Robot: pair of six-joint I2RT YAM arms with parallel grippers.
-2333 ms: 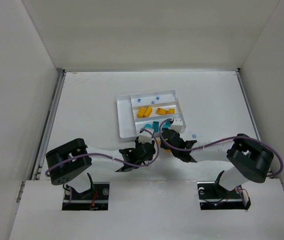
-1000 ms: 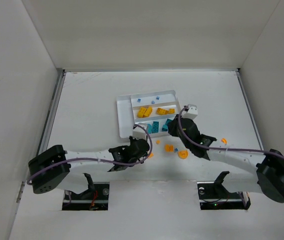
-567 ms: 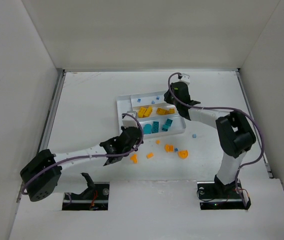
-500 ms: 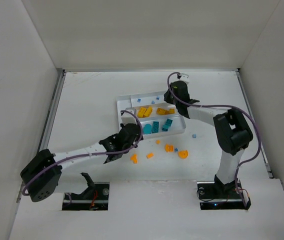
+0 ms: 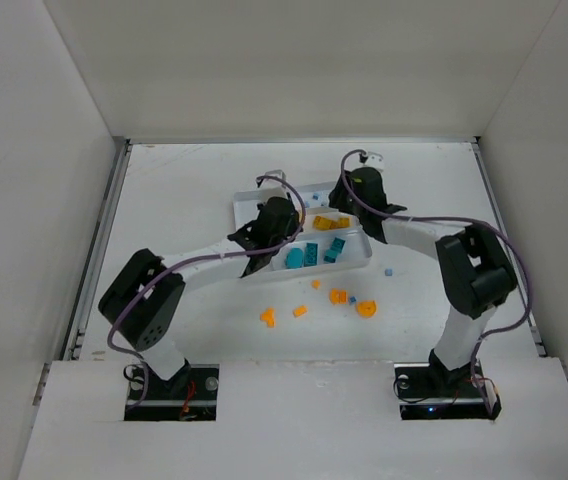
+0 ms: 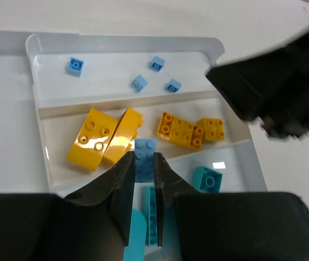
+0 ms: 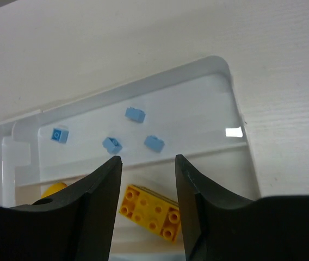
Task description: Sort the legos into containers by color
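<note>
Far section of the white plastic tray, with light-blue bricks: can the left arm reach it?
Likely yes. The left gripper, shut on a light-blue brick, hovers over the tray by the yellow bricks; nothing covers the far section, though the right gripper hangs close.

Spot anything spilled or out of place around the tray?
What shows inside the white plastic compartment tray looks sorted. Outside it, several small orange plastic bricks and a light-blue brick lie scattered on the white table, not yet sorted.
</note>
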